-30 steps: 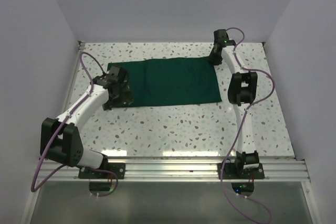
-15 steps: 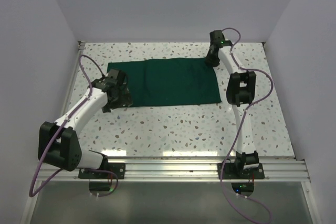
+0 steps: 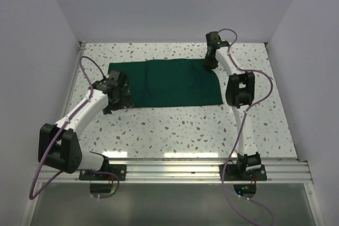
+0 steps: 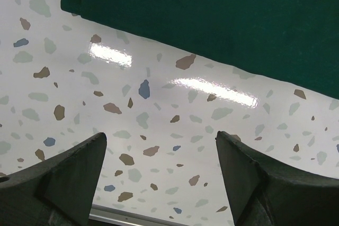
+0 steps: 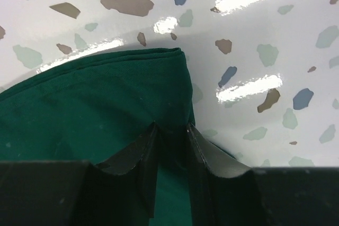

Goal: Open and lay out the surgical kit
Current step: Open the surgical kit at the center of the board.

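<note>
the left arm [image 3: 85,109] reaches from the near-left corner of the table [image 3: 175,130] toward the middle of the left side, and the left cable [image 3: 81,66], purple, loops above it. the left gripper [image 3: 122,100] hangs just by the near-left corner of the cloth [image 3: 169,83]. in the left wrist view its claw is wide: the two fingers [image 4: 74,173] stand well apart with only speckled table [image 4: 159,104] between them and nothing held. the cloth's [image 4: 212,19] near edge runs across the top of that view, apart from the fingertips.

the cloth is dark green and lies flat as a folded rectangle on the far half of the table, a little left of centre, with its long sides parallel to the far edge.

the right gripper [image 3: 210,63] sits at the far-right corner of the cloth. in the right wrist view its claw is narrow. the fingers [image 5: 204,154] are drawn close on a small ridge of cloth [image 5: 95,109] that rises between them, just inside the corner. the corner itself shows stacked folded edges lying on the table [image 5: 254,51]. the right arm [image 3: 241,91] stretches from the near edge, right of centre, up to that corner, with the right cable [image 3: 271,86], also purple, arching beside it. a metal rail [image 3: 175,169] runs along the near edge under both bases.
</note>
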